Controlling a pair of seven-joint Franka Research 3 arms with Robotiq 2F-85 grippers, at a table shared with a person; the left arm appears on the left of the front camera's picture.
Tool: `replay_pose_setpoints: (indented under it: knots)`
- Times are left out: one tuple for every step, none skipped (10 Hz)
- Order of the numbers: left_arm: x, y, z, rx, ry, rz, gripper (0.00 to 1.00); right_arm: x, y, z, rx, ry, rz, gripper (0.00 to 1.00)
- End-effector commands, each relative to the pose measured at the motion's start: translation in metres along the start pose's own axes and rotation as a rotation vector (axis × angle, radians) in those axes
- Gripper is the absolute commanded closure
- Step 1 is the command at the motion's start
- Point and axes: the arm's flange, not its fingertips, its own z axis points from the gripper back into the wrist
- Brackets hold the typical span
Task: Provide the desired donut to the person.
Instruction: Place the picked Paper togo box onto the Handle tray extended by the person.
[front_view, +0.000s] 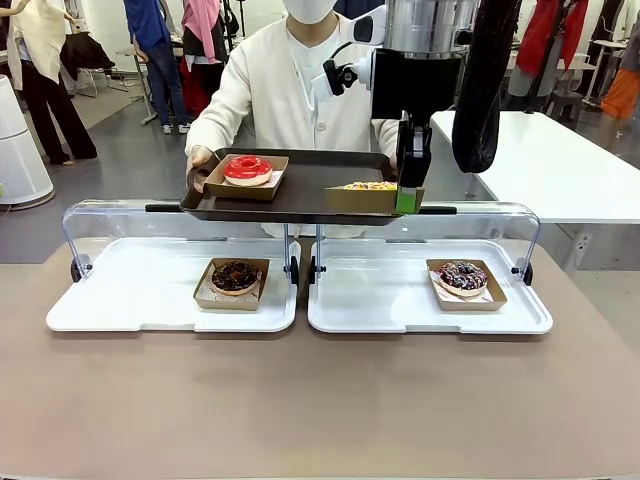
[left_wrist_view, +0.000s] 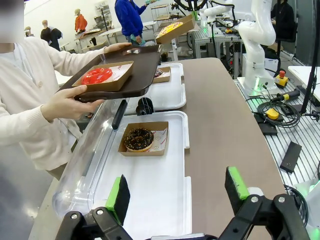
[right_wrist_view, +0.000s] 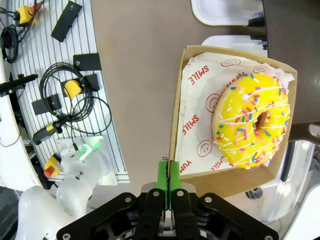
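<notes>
A: What print can you read?
B: You can read "SMILE" and part of "YUM" in red on the paper liner under the yellow sprinkled donut.

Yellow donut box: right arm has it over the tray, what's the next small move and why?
Probably lower it a little, then open. The right gripper is shut on the edge of the yellow donut box, which sits at the brown tray the person holds out, beside the red donut. Whether it already rests on the tray is unclear.
</notes>
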Motion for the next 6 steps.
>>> replay_pose_setpoints:
  knots:
    - [0.001,-0.002,0.001,0.003,-0.001,-0.004,0.0,-0.002,0.005,-0.002,-0.004,0.006,-0.018,1.0]
    - [0.001,-0.002,0.001,0.003,-0.001,-0.004,0.0,-0.002,0.005,-0.002,-0.004,0.006,-0.018,1.0]
    - [0.001,-0.002,0.001,0.003,-0.001,-0.004,0.0,0.0,0.0,0.0,0.0,0.0,0.0,0.98]
    - [0.001,-0.002,0.001,0.003,-0.001,-0.004,0.0,0.005,-0.012,0.006,-0.035,0.002,0.011,0.98]
    - [0.001,-0.002,0.001,0.003,-0.001,-0.004,0.0,0.01,-0.024,0.008,-0.037,-0.014,0.035,0.98]
    - [0.001,-0.002,0.001,0.003,-0.001,-0.004,0.0,0.017,-0.04,0.008,-0.057,-0.019,0.05,0.98]
